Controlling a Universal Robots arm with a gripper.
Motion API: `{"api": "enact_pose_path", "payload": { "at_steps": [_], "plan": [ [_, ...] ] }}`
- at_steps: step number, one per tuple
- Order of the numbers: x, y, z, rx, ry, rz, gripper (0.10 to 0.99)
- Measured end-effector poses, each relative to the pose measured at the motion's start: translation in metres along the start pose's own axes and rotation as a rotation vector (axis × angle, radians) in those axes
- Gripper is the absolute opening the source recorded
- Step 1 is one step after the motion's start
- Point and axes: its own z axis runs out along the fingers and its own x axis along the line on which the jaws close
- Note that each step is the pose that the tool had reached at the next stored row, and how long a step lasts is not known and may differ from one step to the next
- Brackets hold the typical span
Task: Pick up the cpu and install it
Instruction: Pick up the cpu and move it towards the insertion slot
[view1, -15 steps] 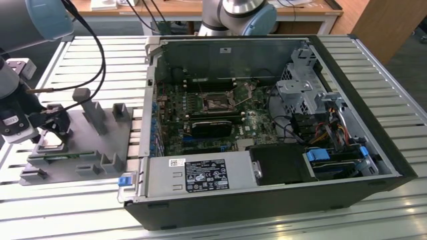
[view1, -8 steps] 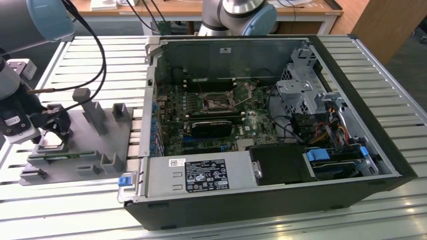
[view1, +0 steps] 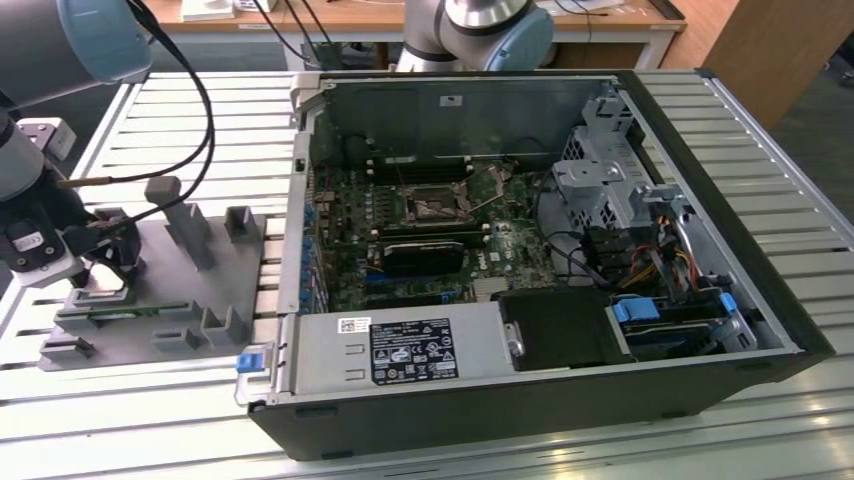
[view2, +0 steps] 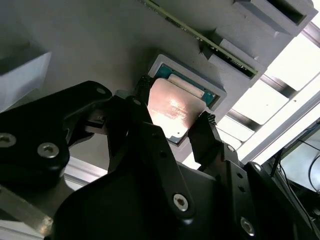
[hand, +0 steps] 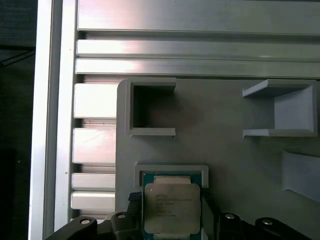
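The cpu (hand: 172, 207) is a small square chip with a silvery top and a green rim. It lies in a raised pocket of the grey plastic tray (view1: 214, 285) at the exterior view's left. My gripper (view1: 100, 285) hangs straight over that pocket. In both wrist views its black fingers (view2: 204, 125) stand at two opposite edges of the cpu (view2: 170, 112), gripper (view2: 172, 107) open around it, gripper (hand: 171, 200) low at the pocket. The chip sits level with the pocket rim. The motherboard socket (view1: 434, 207) lies inside the open computer case (view1: 534, 260).
A long green memory stick (view2: 200, 35) stands in a slot of the tray beside the pocket. Upright grey posts (view1: 187, 225) rise from the tray. The slatted metal table (view1: 80, 400) carries everything. A second robot arm (view1: 474, 30) stands behind the case.
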Motion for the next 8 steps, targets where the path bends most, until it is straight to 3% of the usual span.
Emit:
{"api": "enact_pose_path", "payload": {
  "at_steps": [1, 2, 8],
  "plan": [
    [0.0000, 0.0000, 0.0000, 0.000, 0.0001, 0.000, 0.655],
    [-0.0001, 0.0000, -0.0001, 0.000, 0.0002, 0.000, 0.588],
    [-0.0002, 0.0000, -0.0001, 0.000, 0.0003, -0.001, 0.573]
  ]
}}
